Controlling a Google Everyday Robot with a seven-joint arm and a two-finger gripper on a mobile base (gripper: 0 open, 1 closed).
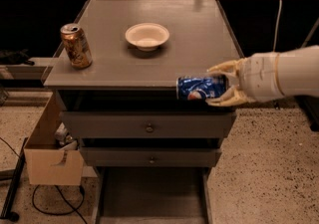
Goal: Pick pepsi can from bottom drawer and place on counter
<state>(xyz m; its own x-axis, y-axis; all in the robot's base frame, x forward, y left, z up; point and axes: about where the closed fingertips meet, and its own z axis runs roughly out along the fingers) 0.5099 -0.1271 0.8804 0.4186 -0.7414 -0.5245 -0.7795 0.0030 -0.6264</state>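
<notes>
My gripper (218, 84) is shut on the pepsi can (198, 88), a blue can held on its side. It hangs in the air at the front right edge of the counter (199, 39), about level with the top. The arm comes in from the right. The bottom drawer (152, 199) stands pulled open at the foot of the cabinet, and its grey floor shows nothing in it.
A gold-brown can (76, 45) stands at the counter's left front. A white bowl (147, 36) sits mid-counter. Two knobbed drawers (149, 128) are shut. A cardboard box (50, 153) and cables lie on the floor at the left.
</notes>
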